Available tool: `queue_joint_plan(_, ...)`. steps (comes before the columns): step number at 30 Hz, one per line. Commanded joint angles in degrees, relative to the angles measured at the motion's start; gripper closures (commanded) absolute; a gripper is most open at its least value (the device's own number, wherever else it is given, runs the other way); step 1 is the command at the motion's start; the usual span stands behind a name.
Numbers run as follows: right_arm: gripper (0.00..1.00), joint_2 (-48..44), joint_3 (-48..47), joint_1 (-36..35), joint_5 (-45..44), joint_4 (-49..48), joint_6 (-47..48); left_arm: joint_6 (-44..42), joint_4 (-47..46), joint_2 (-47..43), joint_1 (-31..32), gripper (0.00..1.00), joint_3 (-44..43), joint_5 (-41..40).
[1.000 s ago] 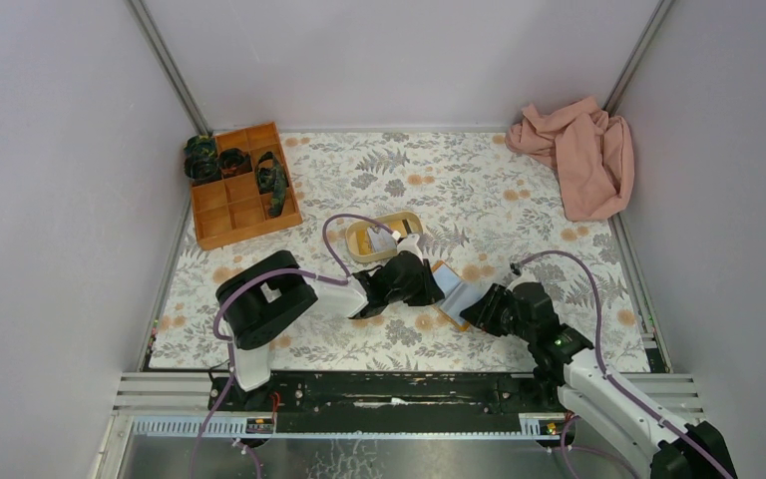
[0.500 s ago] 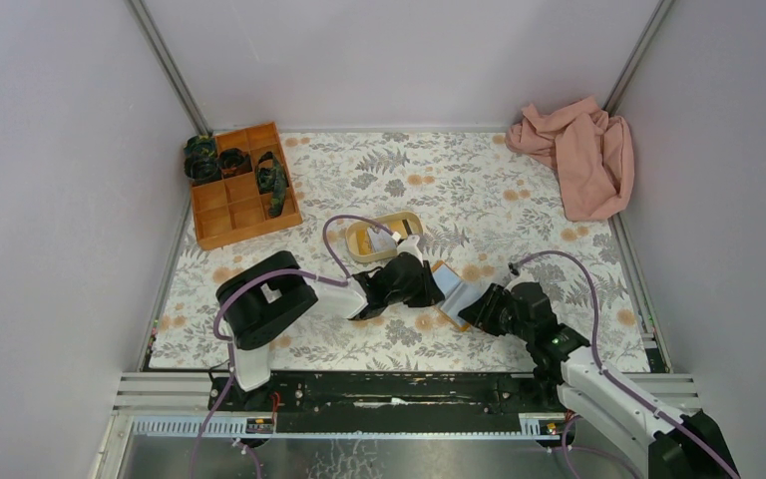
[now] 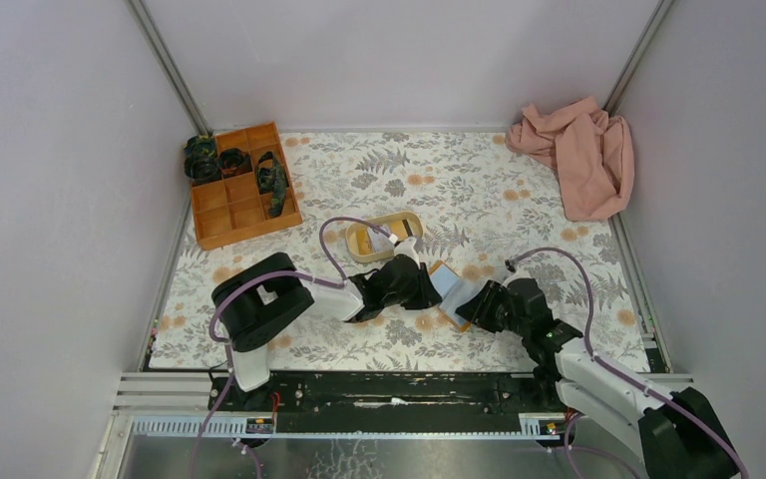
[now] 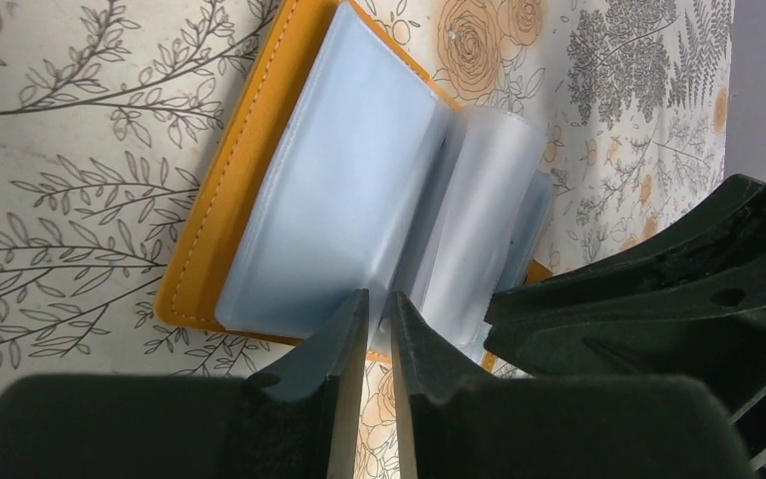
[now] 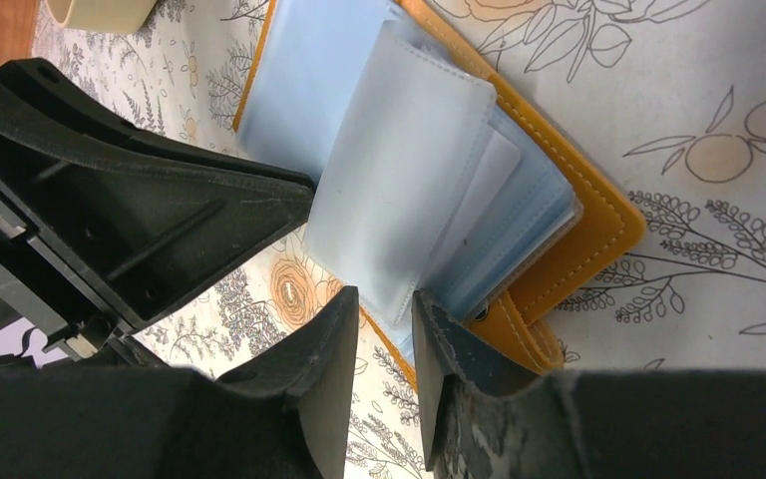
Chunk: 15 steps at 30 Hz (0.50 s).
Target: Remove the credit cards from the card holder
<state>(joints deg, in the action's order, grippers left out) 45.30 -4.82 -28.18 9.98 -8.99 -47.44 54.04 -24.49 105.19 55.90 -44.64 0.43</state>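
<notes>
As the card holder (image 4: 334, 175) lies open — left tool (image 4: 377, 301), right tool (image 5: 387, 299) flank it.

No lettering, number, brand or sign can be read in any view; the card holder (image 4: 339, 190) shows only plain blue sleeves and an unmarked orange cover.

Both arms were the same build, tbh. The left arm (image 3: 259, 311) and the right arm (image 3: 598, 384) had chunky matte black joint housings with glossy white links in between. Each carried a thin purple cable (image 3: 344, 220) curling loose off the wrist end. The left fingers (image 4: 324, 384) and right fingers (image 5: 304, 394) were plain black plastic wedges, slightly scuffed, tapering to blunt tips.
</notes>
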Motion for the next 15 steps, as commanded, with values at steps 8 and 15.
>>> queue_joint_plan(8,0.66,8.38,-4.65,-0.3,-1.11,-7.3,1.26,-1.16,6.88,-0.37,0.74,0.78,4.19,0.36)
queue_joint_plan(15,0.66,8.29,-6.69,-0.39,-1.2,-6.45,2.0,-1.05,6.01,0.56,0.64,0.78,4.15,0.92)
